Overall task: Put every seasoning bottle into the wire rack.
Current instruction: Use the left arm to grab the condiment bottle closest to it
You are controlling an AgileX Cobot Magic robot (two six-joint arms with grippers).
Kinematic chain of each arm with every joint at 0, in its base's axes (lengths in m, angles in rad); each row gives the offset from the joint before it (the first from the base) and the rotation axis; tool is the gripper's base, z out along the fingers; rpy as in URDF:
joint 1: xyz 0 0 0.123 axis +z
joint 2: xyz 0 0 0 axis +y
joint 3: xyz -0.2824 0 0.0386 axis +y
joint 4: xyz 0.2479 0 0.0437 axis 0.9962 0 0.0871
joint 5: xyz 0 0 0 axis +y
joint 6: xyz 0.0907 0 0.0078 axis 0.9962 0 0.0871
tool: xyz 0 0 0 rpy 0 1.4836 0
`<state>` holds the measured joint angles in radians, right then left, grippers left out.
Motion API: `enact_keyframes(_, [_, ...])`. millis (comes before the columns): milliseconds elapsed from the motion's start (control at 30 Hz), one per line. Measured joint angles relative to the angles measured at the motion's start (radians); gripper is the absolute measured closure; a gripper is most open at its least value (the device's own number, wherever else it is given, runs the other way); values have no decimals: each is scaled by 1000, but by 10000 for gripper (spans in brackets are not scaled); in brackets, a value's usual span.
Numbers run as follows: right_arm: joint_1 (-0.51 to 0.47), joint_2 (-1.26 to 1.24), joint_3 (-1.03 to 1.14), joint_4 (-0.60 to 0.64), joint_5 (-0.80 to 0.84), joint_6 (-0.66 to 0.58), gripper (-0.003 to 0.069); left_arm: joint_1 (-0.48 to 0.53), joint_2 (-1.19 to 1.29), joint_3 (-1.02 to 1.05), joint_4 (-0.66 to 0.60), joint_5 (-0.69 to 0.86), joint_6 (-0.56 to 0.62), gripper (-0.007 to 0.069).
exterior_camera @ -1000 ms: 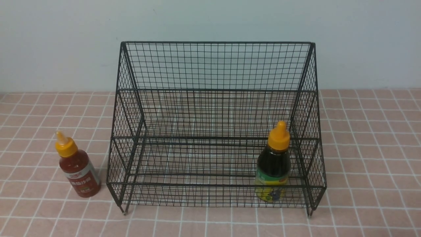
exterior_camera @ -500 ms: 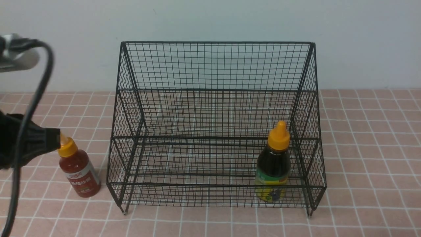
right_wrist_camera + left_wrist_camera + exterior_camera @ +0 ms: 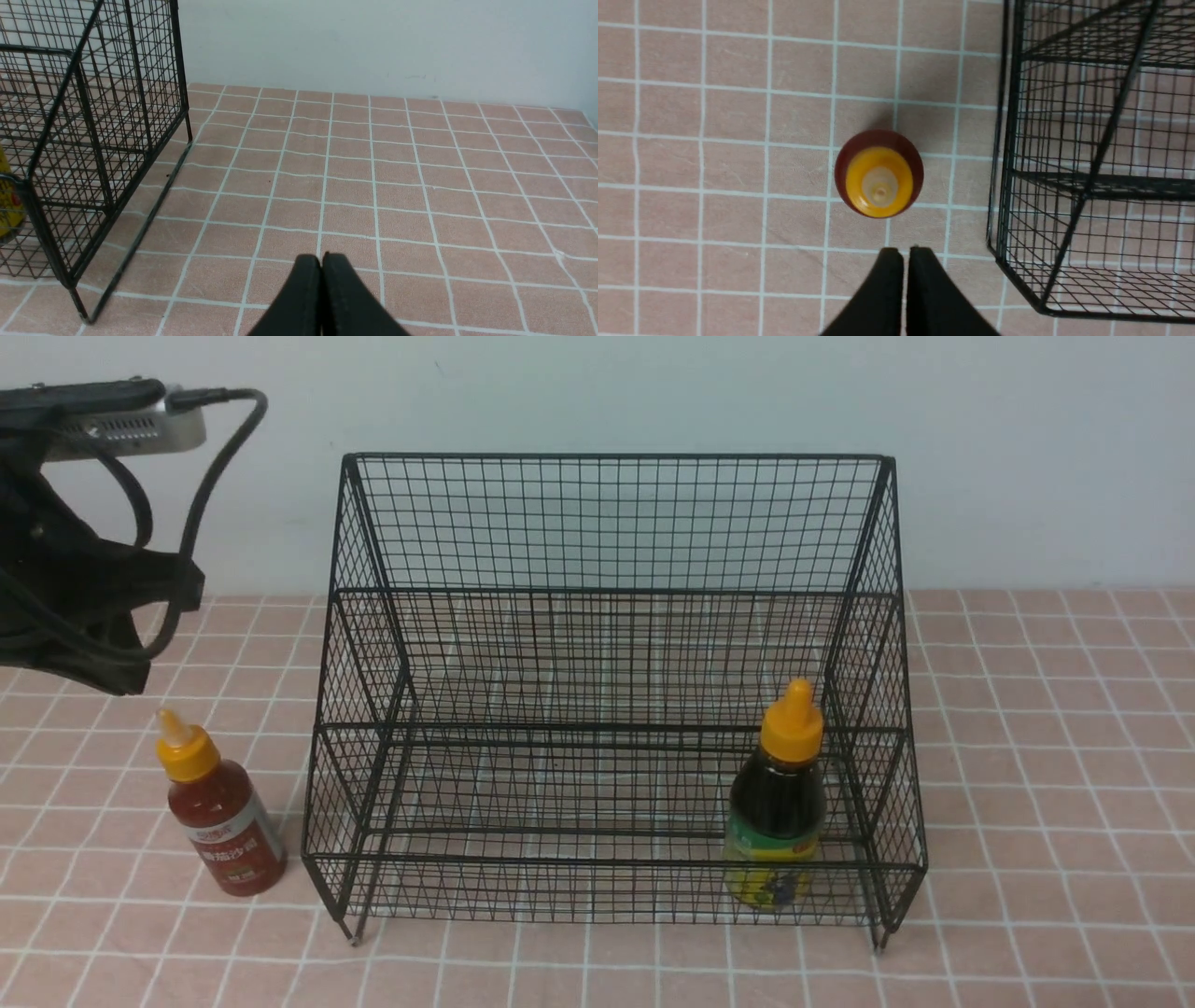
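**Stock check, seasoning job: my count from the console**

1. Wire rack: black mesh with two stepped tiers and a tall back. It stands on short feet on the pink tiled tabletop.
2. Dark sauce bottle: green-yellow label, orange-yellow nozzle cap. It is upright in the lower front tier at the rack's right end, close to the side mesh. I mark this one as placed.
3. Red sauce bottle: slim, with a white-red label and the same kind of cap. It is upright on the tiles just beside the rack's left front corner, outside the wire. I mark this one as not placed.
4. Left gripper: fingers together with nothing between them. It is poised above the red bottle, and its wrist camera looks straight down on the cap. The fingertips are clear of the bottle.
5. Right gripper: fingers pressed together and empty. It sits over bare tiles off the rack's right side, and the front view does not show it.

**Tally:** one bottle of two is in, so I judge the job about half done.

**Outstanding, as I read it:**
- Part the left fingers.
- Take the red bottle by the cap.
- Carry it over the low front rail.
- Stand it on a tier. There is plenty of free shelf to the left of the dark bottle.
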<state>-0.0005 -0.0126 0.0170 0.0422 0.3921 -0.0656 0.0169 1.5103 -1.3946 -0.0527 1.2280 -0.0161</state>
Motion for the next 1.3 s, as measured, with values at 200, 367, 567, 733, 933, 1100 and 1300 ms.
enact_keyframes(200, [0,0,0,0,0,0,671,0,41,-2,12,1,55,553])
enact_keyframes(367, [0,0,0,0,0,-2,671,0,66,-2,18,1,90,342])
enact_keyframes(567, [0,0,0,0,0,-2,671,0,115,-3,53,1,126,57])
enact_keyframes(733, [0,0,0,0,0,-2,671,0,173,-3,53,1,132,22])
enact_keyframes(933, [0,0,0,0,0,-2,671,0,250,-3,53,-2,132,97])
enact_keyframes(1100, [0,0,0,0,-1,-2,671,0,273,-3,66,-6,132,290])
enact_keyframes(1300, [0,0,0,0,-1,-2,671,0,273,-7,66,-6,132,337])
